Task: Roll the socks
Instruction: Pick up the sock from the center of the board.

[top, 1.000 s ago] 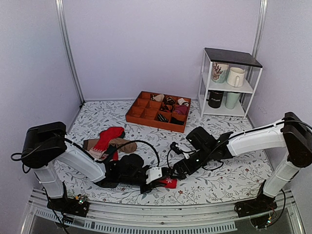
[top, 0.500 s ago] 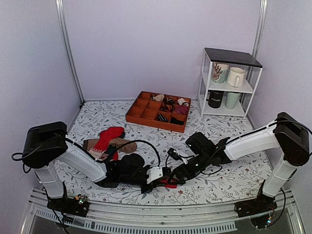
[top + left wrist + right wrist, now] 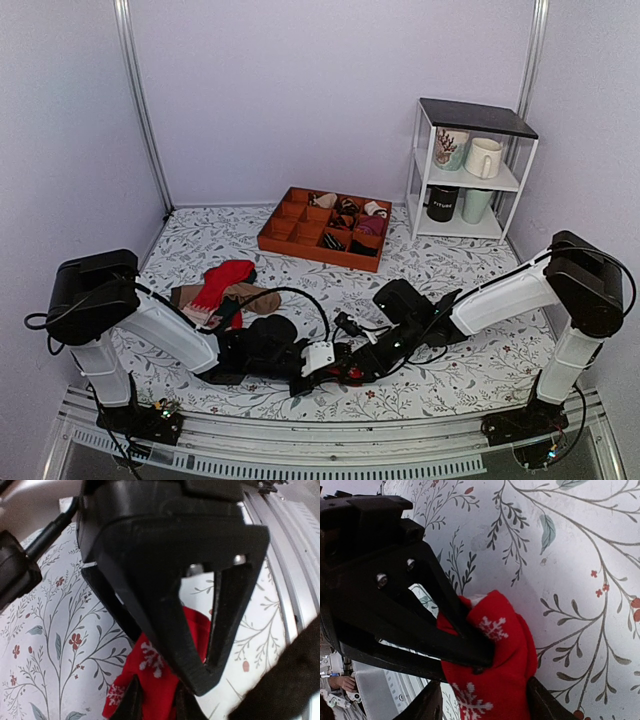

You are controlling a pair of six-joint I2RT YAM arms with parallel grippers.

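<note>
The socks (image 3: 349, 375) are a small bright red bundle with white snowflake marks, lying on the patterned table near its front edge. My left gripper (image 3: 332, 372) reaches in from the left and my right gripper (image 3: 358, 366) from the right, meeting at the bundle. In the left wrist view my left gripper (image 3: 157, 706) is shut on a fold of the socks (image 3: 155, 680), with the right gripper's black finger right above. In the right wrist view my right gripper (image 3: 487, 707) has its fingers still open and closing on both sides of the socks (image 3: 507, 650). The cuff is hidden.
A mixed heap of red, brown and beige socks (image 3: 225, 290) lies at the left. An orange divided tray (image 3: 300, 235) holding rolled bundles stands at the back. A white shelf (image 3: 470, 170) with mugs stands at the back right. The metal rail (image 3: 330, 440) runs along the table's front.
My right arm has swung left and down onto the red bundle, and its fingers now sit around it. My left gripper has kept its hold in place.
</note>
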